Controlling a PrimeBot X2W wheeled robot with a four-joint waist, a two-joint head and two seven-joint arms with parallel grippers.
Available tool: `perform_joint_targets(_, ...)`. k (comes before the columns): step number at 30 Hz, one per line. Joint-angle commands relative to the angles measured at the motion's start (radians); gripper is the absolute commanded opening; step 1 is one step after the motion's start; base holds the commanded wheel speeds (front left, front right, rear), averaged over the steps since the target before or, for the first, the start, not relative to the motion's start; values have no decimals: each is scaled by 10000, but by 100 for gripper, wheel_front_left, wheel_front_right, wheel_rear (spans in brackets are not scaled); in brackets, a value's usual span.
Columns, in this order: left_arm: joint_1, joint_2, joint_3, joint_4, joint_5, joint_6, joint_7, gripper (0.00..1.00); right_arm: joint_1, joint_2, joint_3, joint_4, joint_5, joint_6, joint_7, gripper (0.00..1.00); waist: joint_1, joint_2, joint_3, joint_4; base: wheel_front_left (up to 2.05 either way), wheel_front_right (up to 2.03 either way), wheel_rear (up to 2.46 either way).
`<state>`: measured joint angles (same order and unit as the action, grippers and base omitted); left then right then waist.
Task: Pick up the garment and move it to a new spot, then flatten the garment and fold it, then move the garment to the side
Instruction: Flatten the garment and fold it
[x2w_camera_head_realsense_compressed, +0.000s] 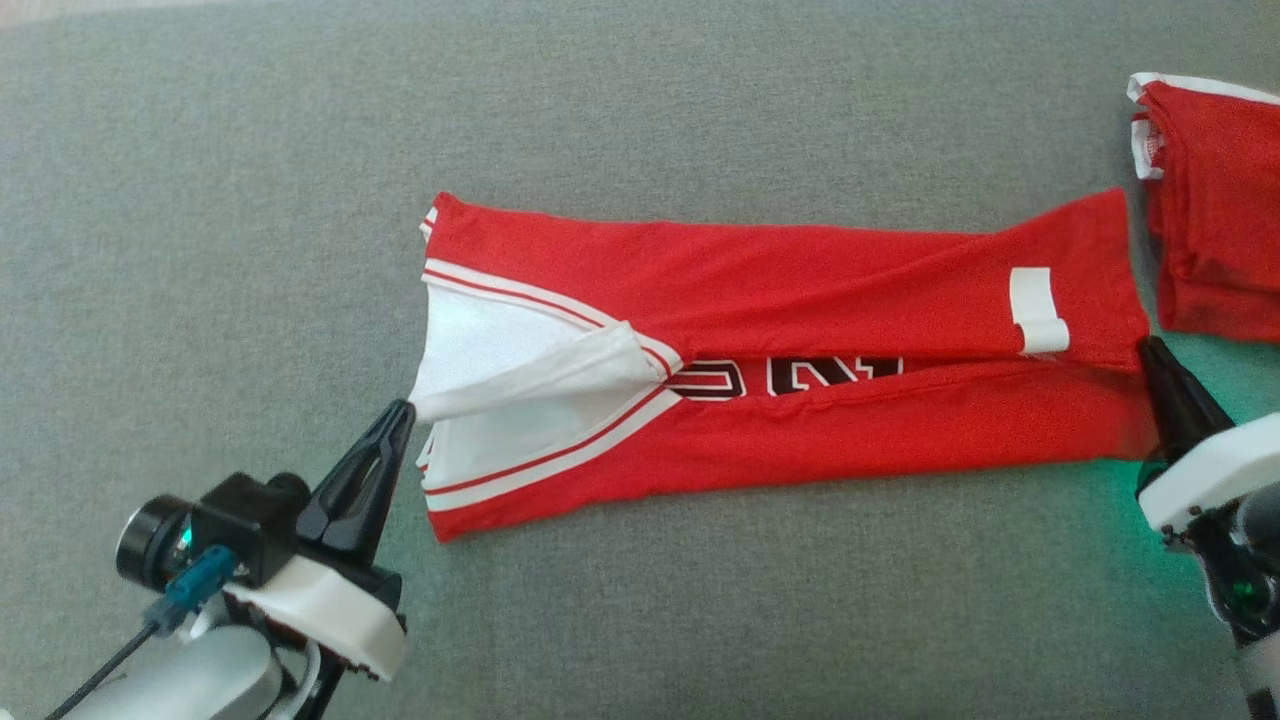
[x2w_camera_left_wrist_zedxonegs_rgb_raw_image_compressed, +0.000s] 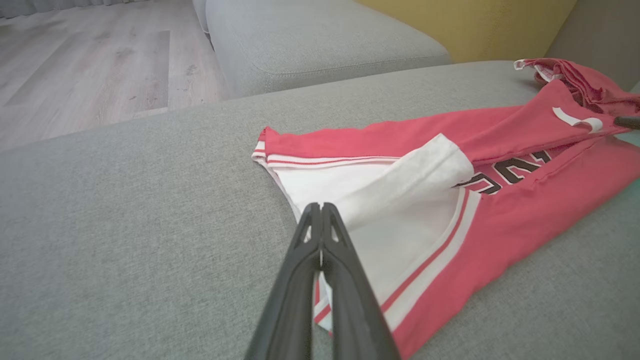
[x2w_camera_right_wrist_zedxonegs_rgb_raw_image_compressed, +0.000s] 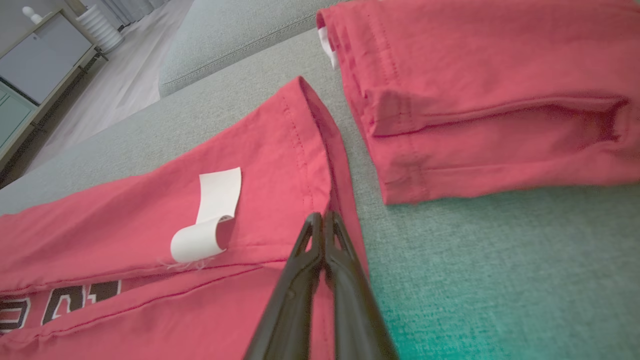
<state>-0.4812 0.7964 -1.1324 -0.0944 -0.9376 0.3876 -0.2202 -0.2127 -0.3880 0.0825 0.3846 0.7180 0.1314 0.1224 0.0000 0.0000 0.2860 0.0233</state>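
- The left gripper (x2w_camera_head_realsense_compressed: 402, 412) is pinching the tip of a white flap (x2w_camera_head_realsense_compressed: 540, 378) of the garment (x2w_camera_head_realsense_compressed: 800, 290), its two dark fingers pressed together with the cloth caught between them.
- The flap is stretching from the garment's open left end out to those fingertips, rising a little off the cloth beneath it.
- The right gripper (x2w_camera_head_realsense_compressed: 1150, 347) is holding its fingers shut at the opposite end. In the right wrist view the tips are meeting on the stitched hem, where the two folded-in sides come together, and appear to be nipping the edge.
- The garment, a red jersey with white and red striped trim, is lying flat as a long narrow band across the middle of the grey sofa cushion (x2w_camera_head_realsense_compressed: 200, 200), both long sides folded in toward the centre.
- Dark lettering (x2w_camera_head_realsense_compressed: 790, 376) is peeking out through the gap between the two folded sides.
- A white tag (x2w_camera_head_realsense_compressed: 1036, 310) is curling up near the right-hand end, just beside the right gripper.
- A second red garment (x2w_camera_head_realsense_compressed: 1215, 220), folded, is sitting just beyond the right end, close to the jersey but apart from it.
- In the left wrist view, a wooden floor (x2w_camera_left_wrist_zedxonegs_rgb_raw_image_compressed: 75, 60) is showing beyond the cushion.
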Motion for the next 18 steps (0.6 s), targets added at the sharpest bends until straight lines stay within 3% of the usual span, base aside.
perform_joint_targets(1, -131, 327, 446, -163, -59, 84, -123, 0, 122, -186, 24, -342, -71, -7, 10, 0, 0, 0, -12, 8, 0, 0, 0)
perform_joint_targets(8, 215, -48, 344, 205, -121, -44, -232, 0, 592, 269, -509, -572, -526, -7, 301, 0, 0, 0, -107, 28, 0, 0, 0)
perform_joint_targets(9, 256, -177, 375, 326, -106, -27, -263, 20, 613, 350, -578, -544, -629, -7, 292, 68, 0, 0, -140, 19, 0, 0, 0)
perform_joint_targets(10, 309, -312, 386, 466, -79, -28, -290, 65, 631, 427, -665, -514, -755, -7, 251, 100, 0, 0, -180, 9, 0, 0, 0)
perform_joint_targets(11, 358, -450, 406, 618, -4, 8, -318, 100, 655, 527, -764, -483, -867, -7, 184, 100, 0, 0, -239, -5, 0, 0, 0)
perform_joint_targets(18, 914, -1792, 1015, 1301, 1236, 709, -409, 100, 1309, 1559, -1516, -519, -1252, -7, -304, 100, 0, 0, -904, -122, 0, 0, 0)
